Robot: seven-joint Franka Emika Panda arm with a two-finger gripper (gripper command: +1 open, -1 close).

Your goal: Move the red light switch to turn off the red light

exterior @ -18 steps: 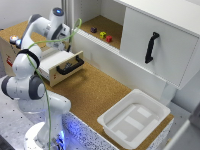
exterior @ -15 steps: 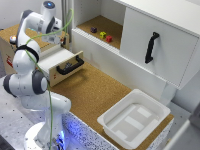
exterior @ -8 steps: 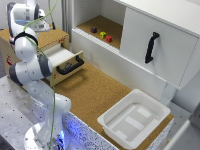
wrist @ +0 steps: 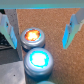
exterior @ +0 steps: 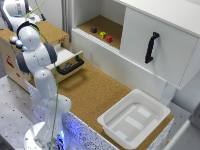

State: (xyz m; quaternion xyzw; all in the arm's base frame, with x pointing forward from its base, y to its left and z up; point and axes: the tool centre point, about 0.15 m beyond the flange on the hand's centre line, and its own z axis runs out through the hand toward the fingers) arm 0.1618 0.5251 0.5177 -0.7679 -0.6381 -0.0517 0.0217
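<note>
Here you see in the wrist view the gripper (wrist: 39,31) wide open, holding nothing. The red light (wrist: 32,35) glows orange between its fingers (wrist: 69,31), just beside a lit blue light (wrist: 38,59). The red light switch you cannot find in either view.

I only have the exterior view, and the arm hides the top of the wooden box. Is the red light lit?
Observer: Yes. In the wrist view the red light glows orange.
Operator: Is the other bulb lit too?
Observer: Yes, the blue light right beside it glows bright cyan.
Operator: And the pincer?
Observer: The pincer is open and holds nothing. Its fingers stand wide apart, and the red light shows between them.
</note>
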